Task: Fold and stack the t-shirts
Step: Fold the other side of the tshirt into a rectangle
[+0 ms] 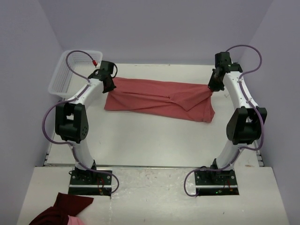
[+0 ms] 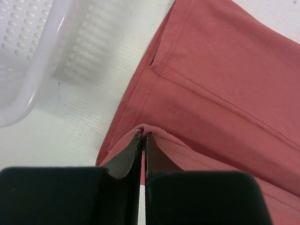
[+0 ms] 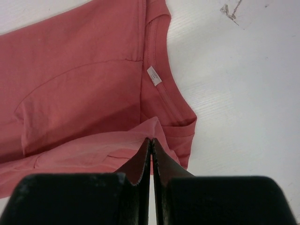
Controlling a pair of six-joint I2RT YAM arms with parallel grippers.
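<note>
Pinching t-shirt [image 1: 159,99]: L gripper [image 2: 143,136] & R gripper [image 3: 151,140] both clamped.
</note>
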